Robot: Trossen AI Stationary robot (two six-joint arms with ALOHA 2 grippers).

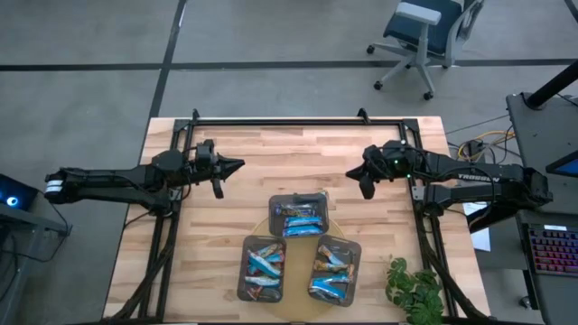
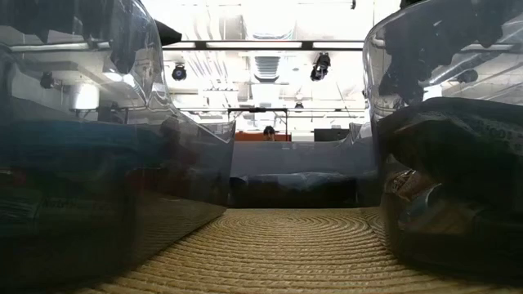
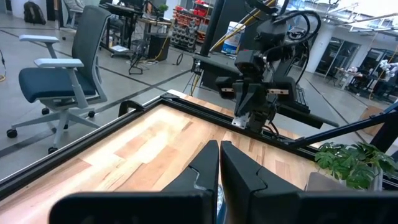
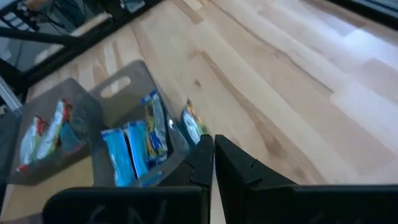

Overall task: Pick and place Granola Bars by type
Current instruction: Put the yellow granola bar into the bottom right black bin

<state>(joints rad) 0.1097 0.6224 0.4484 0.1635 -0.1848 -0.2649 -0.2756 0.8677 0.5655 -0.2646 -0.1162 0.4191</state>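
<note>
both grippers, left [image 1: 237,166] and right [image 1: 351,173], hover with jaws pressed together and empty; bars [image 1: 301,219] lie in trays [image 1: 276,206], awaiting sorting.

The right claw [image 4: 213,163] has its two dark fingers pressed together above the wooden counter [image 4: 298,81]. Just beside the fingers stands a grey tray [image 4: 127,93] that holds granola bars [image 4: 127,152] in blue wrappers. A second tray [image 4: 46,134] near it holds more bars.
</note>
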